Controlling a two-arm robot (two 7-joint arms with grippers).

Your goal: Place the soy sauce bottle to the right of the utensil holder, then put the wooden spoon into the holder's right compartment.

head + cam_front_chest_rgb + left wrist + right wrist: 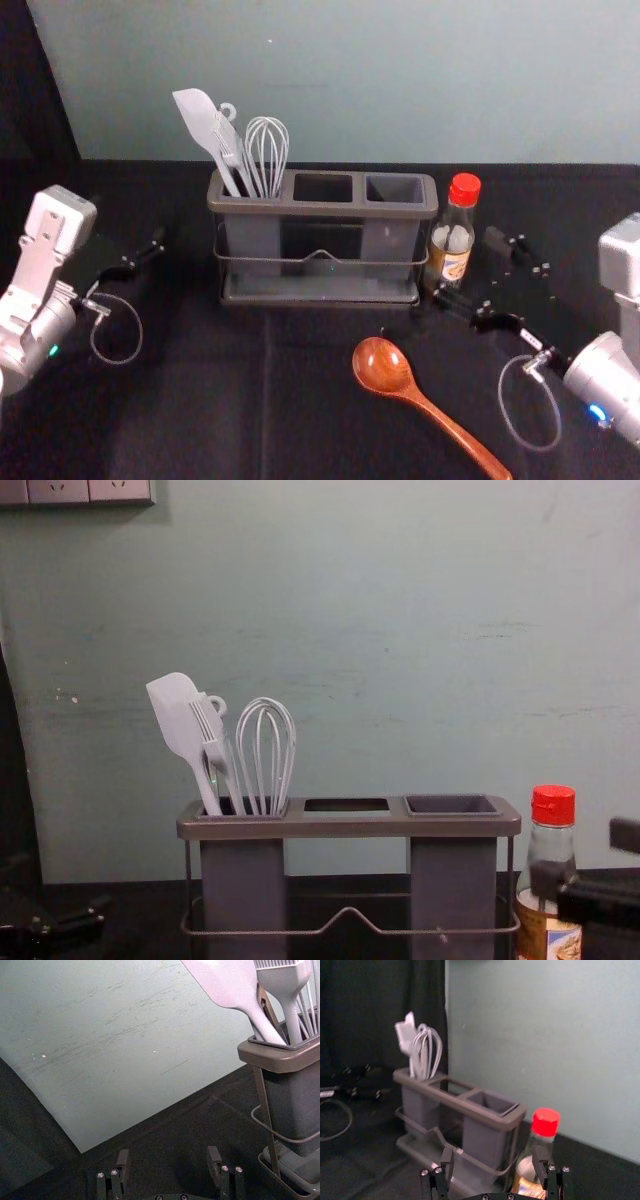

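Nearest the camera, my right tool hangs just right of the holder, spread wide, clear of the bottle and gripping nothing as far as I can judge. That bottle stands upright close beside the holder's right end, so I take the first step as all but done: I should back away straight, because a sideways nudge could tip it. Next I'd go for the spoon, lying on the desk in front of the holder, bowl towards it. It must be lifted clear of the rim and stood in the right compartment; the bottle crowds that side. My left tool waits left of the holder, also wide and holding nothing. Spatula and whisk fill the left compartment.
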